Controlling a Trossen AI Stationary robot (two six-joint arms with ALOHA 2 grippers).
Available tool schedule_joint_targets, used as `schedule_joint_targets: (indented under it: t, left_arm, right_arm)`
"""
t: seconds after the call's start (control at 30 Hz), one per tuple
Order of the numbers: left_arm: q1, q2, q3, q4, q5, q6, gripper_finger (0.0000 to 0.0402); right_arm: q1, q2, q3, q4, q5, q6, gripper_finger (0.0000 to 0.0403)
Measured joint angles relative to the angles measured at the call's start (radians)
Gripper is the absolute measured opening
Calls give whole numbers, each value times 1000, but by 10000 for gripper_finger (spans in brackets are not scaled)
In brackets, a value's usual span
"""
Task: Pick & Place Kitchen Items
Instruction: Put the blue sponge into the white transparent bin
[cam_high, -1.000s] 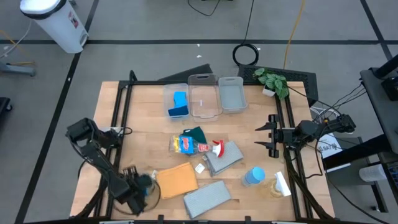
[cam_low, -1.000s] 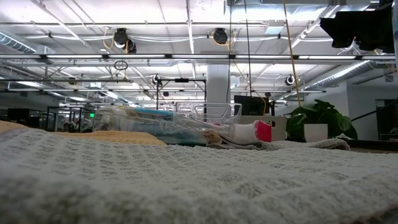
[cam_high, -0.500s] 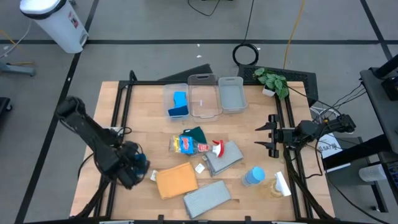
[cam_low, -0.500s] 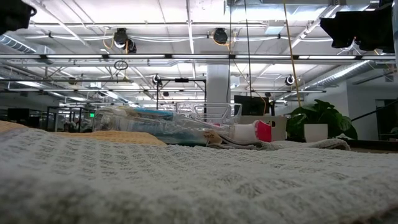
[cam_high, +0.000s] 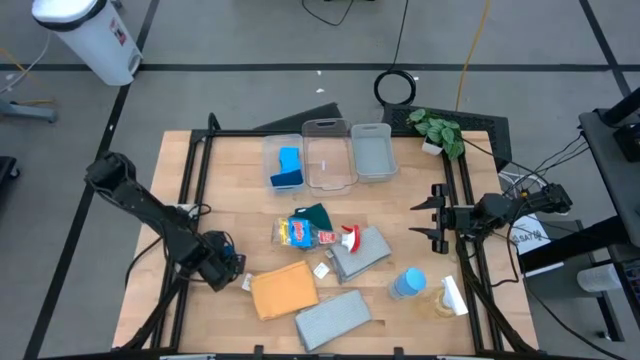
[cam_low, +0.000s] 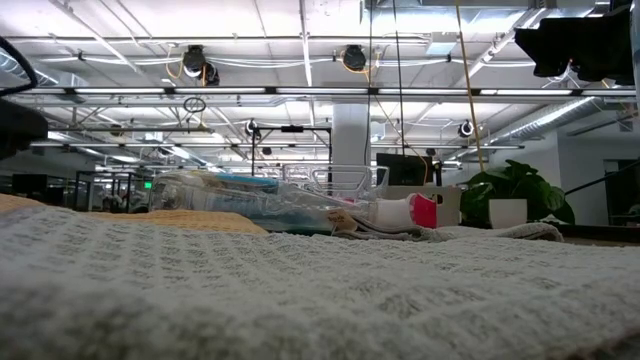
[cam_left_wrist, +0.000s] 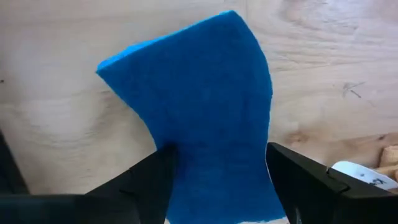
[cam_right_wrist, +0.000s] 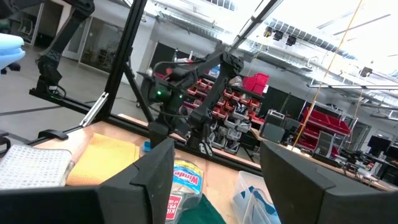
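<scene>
Sponge (cam_left_wrist: 205, 137) of blue colour sits between the fingers of the left gripper (cam_high: 222, 268), which is above the near left part of the wooden table (cam_high: 230, 200), just beside the orange cloth (cam_high: 283, 290). In the left wrist view the jaws press on both sides of the sponge and pinch it into a waist; its long axis runs straight forward from the gripper, with the free wide end pointing away from the wrist. It seems lifted a little above the wood, but this is hard to judge.

The right gripper (cam_high: 437, 217) waits at the right edge of the table, pointing inward to the middle. Its jaws stand apart with nothing between them.

In the middle of the table lies a spray bottle (cam_high: 318, 237) on its side, long axis across the table, its red top toward the right arm. A dark-green cloth (cam_high: 314, 214) is just behind it and a grey cloth (cam_high: 362, 252) touches it at the red top. Another grey cloth (cam_high: 333, 320) lies at the near edge, beside the orange one. A bottle with blue top (cam_high: 407, 283) is near the right front.

Three clear bins (cam_high: 330, 155) stand in a row at the far side; the left one holds two more blue sponges (cam_high: 288, 168), and a plant (cam_high: 437, 131) is at the far right corner.
</scene>
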Motion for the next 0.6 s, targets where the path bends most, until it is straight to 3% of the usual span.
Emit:
schedule_joint_targets:
  t: [0.33, 0.6]
  left_arm:
    - [44, -1, -29, 42, 31, 100, 248]
    - [46, 1, -32, 47, 32, 139, 136]
  right_arm:
    - [0, 0, 0, 0, 0, 0, 207]
    - [0, 0, 0, 0, 0, 0, 208]
